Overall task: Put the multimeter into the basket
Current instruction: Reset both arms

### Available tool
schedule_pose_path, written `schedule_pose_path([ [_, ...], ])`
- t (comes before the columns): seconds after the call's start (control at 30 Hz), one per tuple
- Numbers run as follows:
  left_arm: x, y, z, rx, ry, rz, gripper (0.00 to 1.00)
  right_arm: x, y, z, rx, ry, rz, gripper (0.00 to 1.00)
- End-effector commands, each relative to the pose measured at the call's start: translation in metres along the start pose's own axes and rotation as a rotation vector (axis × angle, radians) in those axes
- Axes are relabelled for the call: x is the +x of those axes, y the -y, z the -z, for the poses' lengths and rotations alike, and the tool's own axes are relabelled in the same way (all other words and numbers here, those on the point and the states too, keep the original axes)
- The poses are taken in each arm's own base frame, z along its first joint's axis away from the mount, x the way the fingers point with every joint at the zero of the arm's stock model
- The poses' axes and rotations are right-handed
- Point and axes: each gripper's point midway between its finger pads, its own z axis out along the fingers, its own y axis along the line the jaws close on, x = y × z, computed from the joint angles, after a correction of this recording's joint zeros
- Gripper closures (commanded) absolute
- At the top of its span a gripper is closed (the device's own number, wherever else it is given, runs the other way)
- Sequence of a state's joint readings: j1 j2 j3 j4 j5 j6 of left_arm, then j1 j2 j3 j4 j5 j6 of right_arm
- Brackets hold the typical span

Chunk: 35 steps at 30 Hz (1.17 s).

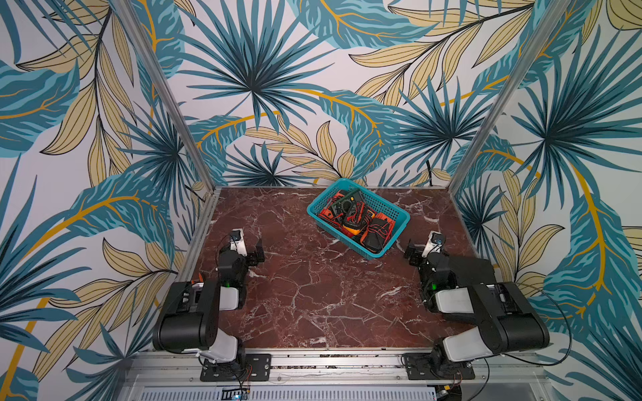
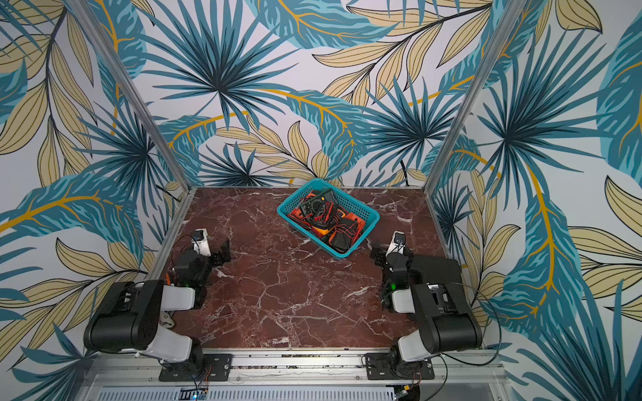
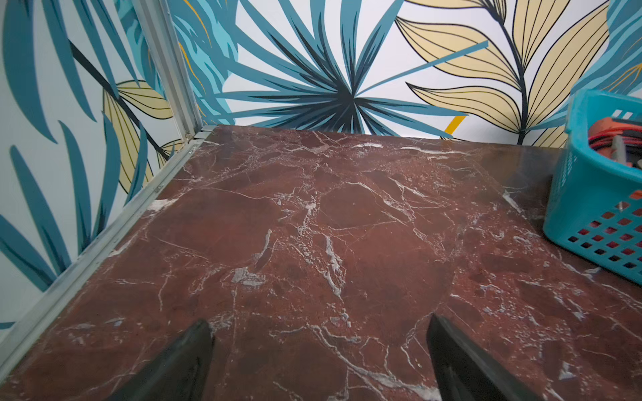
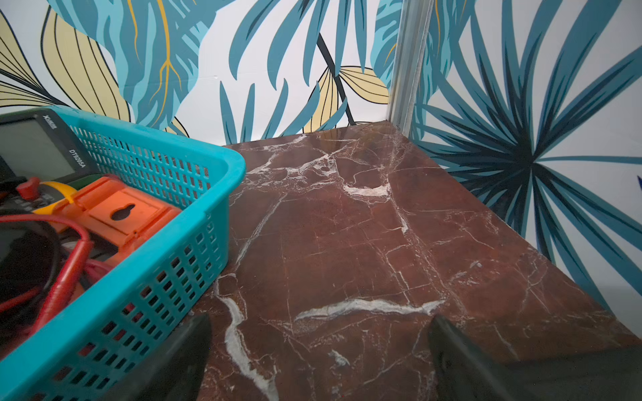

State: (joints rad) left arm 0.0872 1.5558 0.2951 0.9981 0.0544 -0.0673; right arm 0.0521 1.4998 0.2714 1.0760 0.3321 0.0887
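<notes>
Multimeters (image 1: 354,217) fill the basket (image 1: 380,201) at mid-frame, so your left tool (image 1: 257,252) and right tool (image 1: 411,255) likely idle below it, spread and empty.

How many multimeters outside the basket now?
0. Every visible multimeter lies piled in the basket at the table's far side; left gripper and right gripper are open, empty. Arms hide some tabletop.

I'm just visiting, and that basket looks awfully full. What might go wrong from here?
1. The red leads lie tangled over the meters in the basket; a pincer reaching in might snag one and drag a meter out.
2. The right pincer hangs open close to the basket's near corner; a careless swing could shove it.
</notes>
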Motion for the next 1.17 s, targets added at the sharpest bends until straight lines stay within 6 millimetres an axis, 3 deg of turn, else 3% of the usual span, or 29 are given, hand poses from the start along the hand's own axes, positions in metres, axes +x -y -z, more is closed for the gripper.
schedule_pose_path([
  [0.0,-0.022,0.005,-0.005,0.039,0.059,-0.015,0.00,-0.007,0.003,-0.002,0.016,0.014,-0.003,0.00],
  [0.23,-0.022,0.013,-0.012,0.076,0.040,-0.034,0.00,-0.005,0.001,-0.015,0.039,-0.056,0.015,0.00],
  [0.47,-0.022,0.012,-0.011,0.075,0.041,-0.034,0.00,-0.005,0.000,-0.015,0.037,-0.055,0.015,0.01],
  [0.6,-0.022,0.013,-0.011,0.075,0.041,-0.034,0.00,-0.003,-0.012,-0.018,-0.025,-0.081,0.046,0.01],
  [1.13,-0.022,0.014,-0.012,0.072,0.037,-0.044,0.00,-0.003,-0.011,-0.018,-0.024,-0.082,0.046,0.00],
])
